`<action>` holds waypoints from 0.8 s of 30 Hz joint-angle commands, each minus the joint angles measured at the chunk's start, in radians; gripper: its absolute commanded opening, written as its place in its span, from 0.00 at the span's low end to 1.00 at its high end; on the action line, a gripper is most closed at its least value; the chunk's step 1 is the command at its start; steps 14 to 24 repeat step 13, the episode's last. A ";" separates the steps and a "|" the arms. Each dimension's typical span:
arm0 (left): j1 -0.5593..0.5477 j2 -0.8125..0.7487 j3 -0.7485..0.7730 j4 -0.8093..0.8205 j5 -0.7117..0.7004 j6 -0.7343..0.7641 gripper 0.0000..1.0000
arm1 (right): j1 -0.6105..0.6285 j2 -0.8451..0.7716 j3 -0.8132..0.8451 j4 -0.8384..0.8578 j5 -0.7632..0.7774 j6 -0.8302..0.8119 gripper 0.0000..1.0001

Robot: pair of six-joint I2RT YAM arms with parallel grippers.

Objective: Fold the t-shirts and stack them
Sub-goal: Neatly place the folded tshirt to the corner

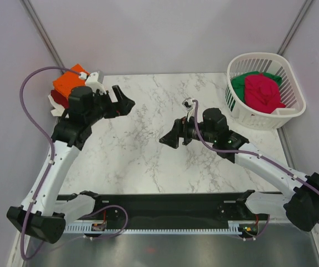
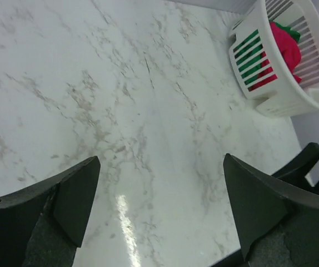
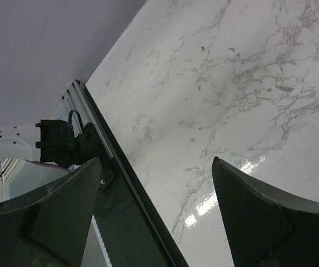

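White marble tabletop between pale grey walls, with both arms reaching over its middle. On the left arm the left jaws hover above the far-left part of the surface. They are spread wide with nothing between them; the left wrist view shows only bare marble in the gap. On the right arm the right jaws hang over the centre, pointing left. They too stand well apart and hold nothing.

An orange shirt lies folded at the far-left corner, partly hidden behind the left arm. A white lattice basket sits at the far-right corner, well apart from both arms. Inside it a pink shirt lies crumpled on top of a green shirt, which shows along the basket's left and far sides.
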 commanded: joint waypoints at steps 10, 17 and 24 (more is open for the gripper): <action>0.015 -0.012 -0.078 0.046 -0.318 0.195 0.83 | 0.026 -0.113 -0.040 0.069 0.096 -0.030 0.94; 0.015 -0.042 -0.104 0.063 -0.370 0.208 0.83 | 0.029 -0.115 -0.010 0.039 0.128 -0.061 0.96; 0.015 -0.042 -0.104 0.063 -0.370 0.208 0.83 | 0.029 -0.115 -0.010 0.039 0.128 -0.061 0.96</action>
